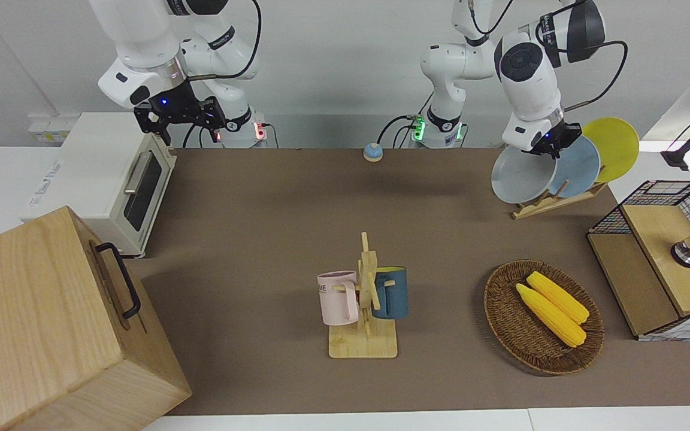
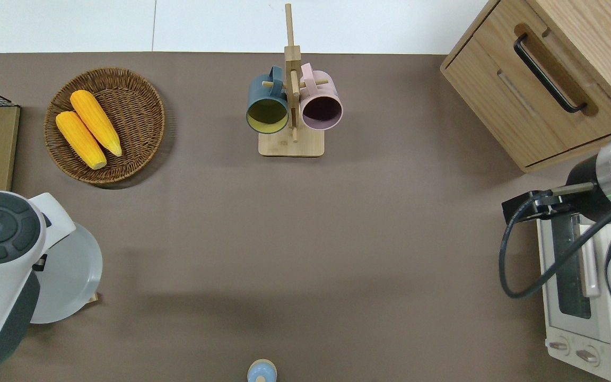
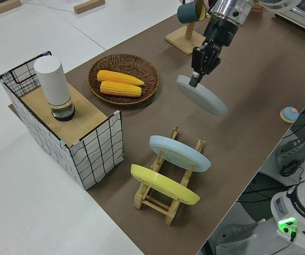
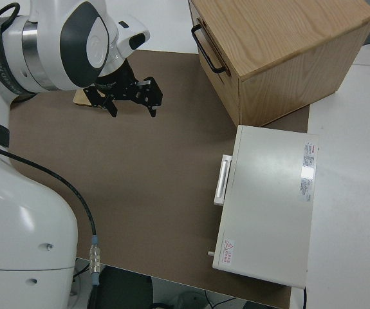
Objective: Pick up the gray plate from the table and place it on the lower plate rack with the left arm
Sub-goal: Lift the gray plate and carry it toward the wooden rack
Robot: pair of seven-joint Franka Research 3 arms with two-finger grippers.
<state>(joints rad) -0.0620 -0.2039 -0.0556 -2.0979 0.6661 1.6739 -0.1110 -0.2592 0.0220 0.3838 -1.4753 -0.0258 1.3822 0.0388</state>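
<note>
Left gripper (image 3: 199, 68): jaws closed on the rim of the gray plate (image 3: 202, 95), holding it tilted in the air.
Gray plate: over the rack (image 3: 165, 186), at its empty end, beside the blue plate (image 3: 179, 152).
Yellow plate (image 3: 163, 184): in the rack's end slot.
Right arm: parked, gripper (image 4: 133, 96) open, empty.

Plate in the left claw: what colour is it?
Pale gray plate, clearest in the left side view.

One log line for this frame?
phase: place | left gripper: shut on gray plate, airborne, tilted | rack: blue, yellow plates slotted | right arm: parked
</note>
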